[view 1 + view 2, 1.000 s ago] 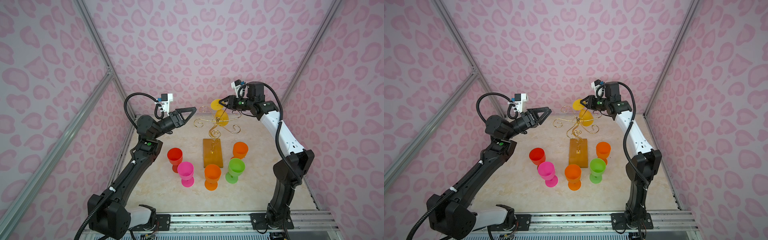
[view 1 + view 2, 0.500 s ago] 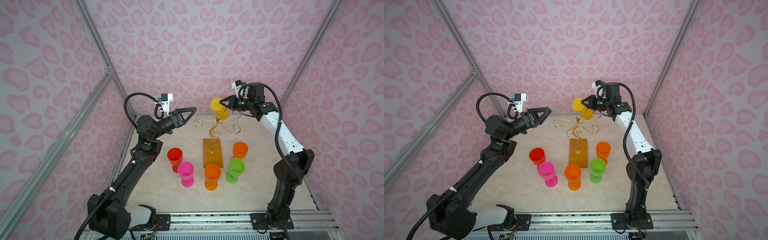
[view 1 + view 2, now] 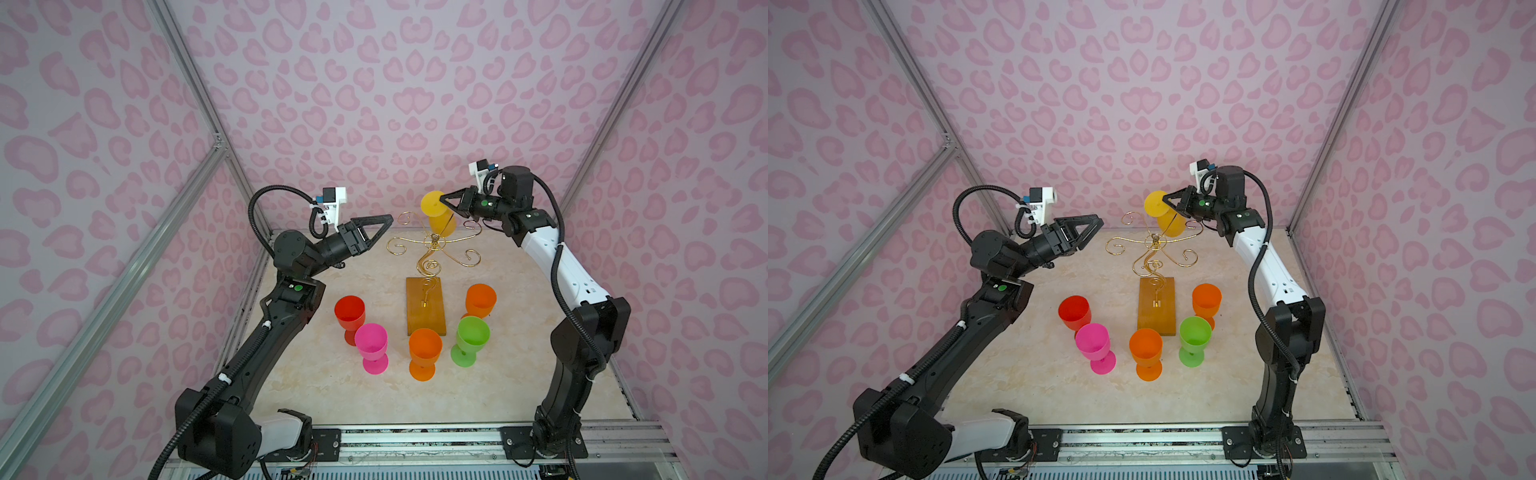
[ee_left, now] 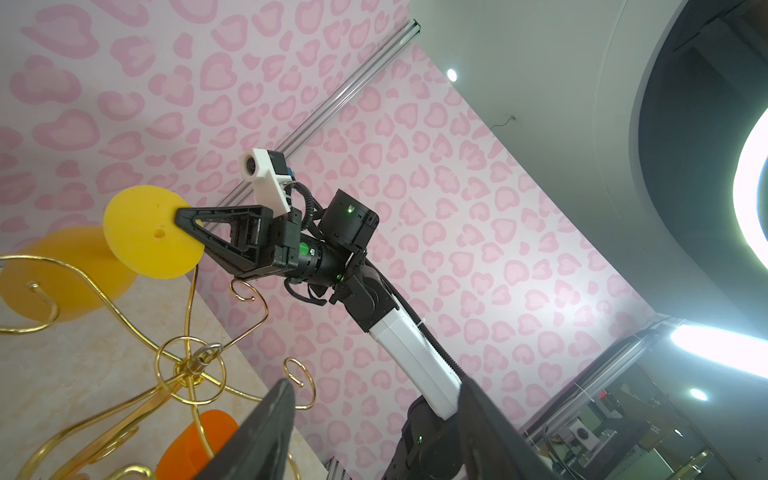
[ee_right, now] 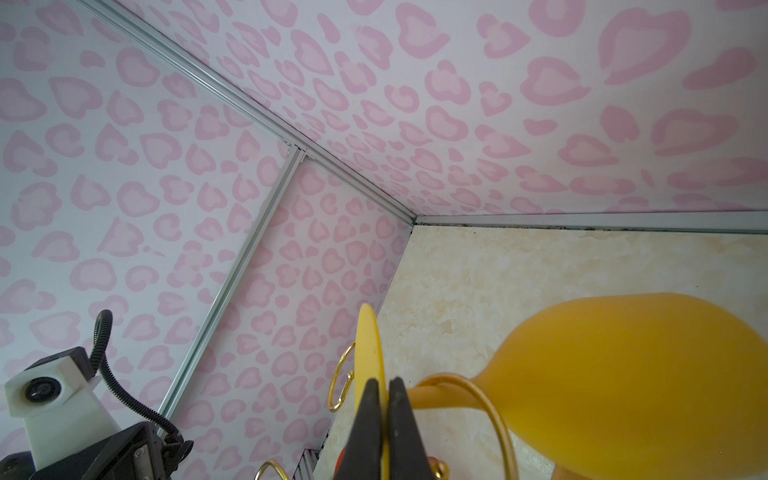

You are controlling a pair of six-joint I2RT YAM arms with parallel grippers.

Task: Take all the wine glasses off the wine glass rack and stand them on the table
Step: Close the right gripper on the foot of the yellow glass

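A yellow wine glass point(image 3: 441, 222) point(image 3: 1169, 224) hangs foot-up and tilted at the top back of the gold wire wine glass rack point(image 3: 432, 249) point(image 3: 1154, 253). Its stem still lies in a curled wire arm point(image 5: 478, 390). My right gripper point(image 3: 444, 199) point(image 3: 1165, 198) point(image 5: 384, 384) is shut on the thin round foot point(image 5: 370, 345) point(image 4: 149, 237) of the wine glass. My left gripper point(image 3: 388, 218) point(image 3: 1098, 220) point(image 4: 376, 390) hovers open and empty to the left of the rack, level with its top.
Several plastic glasses stand upright around the rack's amber base point(image 3: 424, 303): red point(image 3: 350, 311), pink point(image 3: 371, 343), orange point(image 3: 424, 349), green point(image 3: 473, 334) and a second orange point(image 3: 481, 300). Pink patterned walls enclose the back and both sides.
My right gripper's jaws have closed on the yellow glass's foot, and the bowl has swung up a little. The left arm has not moved.
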